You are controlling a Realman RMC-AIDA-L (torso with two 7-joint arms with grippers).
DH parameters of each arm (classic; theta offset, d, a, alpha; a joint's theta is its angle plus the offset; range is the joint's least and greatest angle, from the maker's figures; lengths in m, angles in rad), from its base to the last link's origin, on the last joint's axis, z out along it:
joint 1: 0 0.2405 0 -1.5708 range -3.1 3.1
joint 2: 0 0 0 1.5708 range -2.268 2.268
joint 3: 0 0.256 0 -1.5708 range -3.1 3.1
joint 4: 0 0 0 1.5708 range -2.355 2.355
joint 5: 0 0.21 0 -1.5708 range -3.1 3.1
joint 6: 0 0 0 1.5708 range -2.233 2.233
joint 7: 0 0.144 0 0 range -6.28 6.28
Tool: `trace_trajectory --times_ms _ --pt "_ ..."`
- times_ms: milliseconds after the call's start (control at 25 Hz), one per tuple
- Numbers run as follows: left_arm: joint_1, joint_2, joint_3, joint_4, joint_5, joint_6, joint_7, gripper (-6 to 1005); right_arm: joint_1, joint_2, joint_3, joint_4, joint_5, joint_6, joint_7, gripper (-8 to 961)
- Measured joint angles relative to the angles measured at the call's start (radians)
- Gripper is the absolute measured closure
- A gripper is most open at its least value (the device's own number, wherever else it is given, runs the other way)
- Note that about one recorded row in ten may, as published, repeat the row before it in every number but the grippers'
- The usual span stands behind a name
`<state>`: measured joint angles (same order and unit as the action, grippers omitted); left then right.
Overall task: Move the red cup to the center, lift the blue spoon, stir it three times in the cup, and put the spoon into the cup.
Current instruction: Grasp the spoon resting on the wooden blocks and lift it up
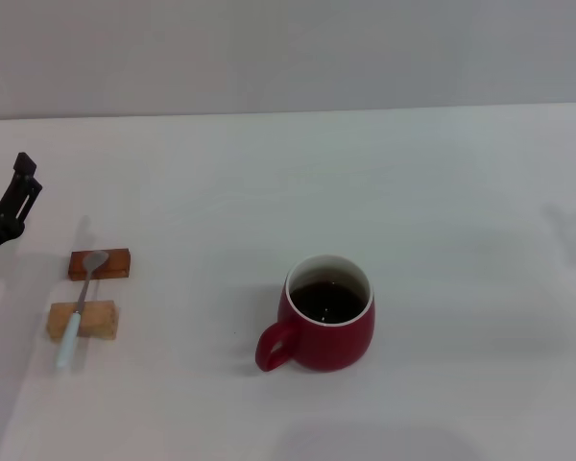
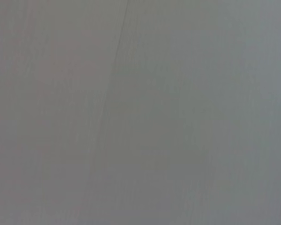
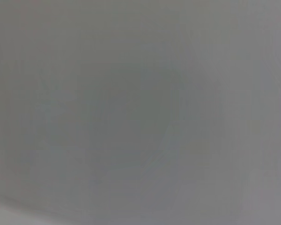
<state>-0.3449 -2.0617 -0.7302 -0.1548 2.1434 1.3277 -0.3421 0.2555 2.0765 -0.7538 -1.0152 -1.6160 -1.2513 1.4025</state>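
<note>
The left hand [image 1: 19, 187] hangs at the desk's [image 1: 442, 192] left edge, touching nothing; how far it is open I cannot tell. The spoon [image 1: 80, 309] lies across two small blocks [image 1: 83, 320] nearby. The cup [image 1: 328, 313] stands upright mid-desk, well apart.
</note>
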Motion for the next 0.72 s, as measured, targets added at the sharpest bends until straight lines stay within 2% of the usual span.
trace_trajectory --times_ms 160,360,600,720 --pt "0.001 0.001 0.011 0.005 0.002 0.003 0.0 139 -0.026 0.001 0.023 0.189 0.327 -0.023 -0.339 955" --pt "-0.001 0.005 0.02 0.009 0.004 0.004 0.0 139 -0.025 0.002 0.025 0.511 0.717 -0.166 -0.832 954" --pt "-0.046 0.018 0.012 0.009 0.004 0.0 -0.002 139 -0.007 0.002 0.026 0.683 0.91 -0.271 -1.009 953" --pt "-0.119 0.049 0.014 0.012 0.004 -0.039 -0.056 139 0.001 -0.001 0.027 0.717 0.92 -0.266 -1.016 954"
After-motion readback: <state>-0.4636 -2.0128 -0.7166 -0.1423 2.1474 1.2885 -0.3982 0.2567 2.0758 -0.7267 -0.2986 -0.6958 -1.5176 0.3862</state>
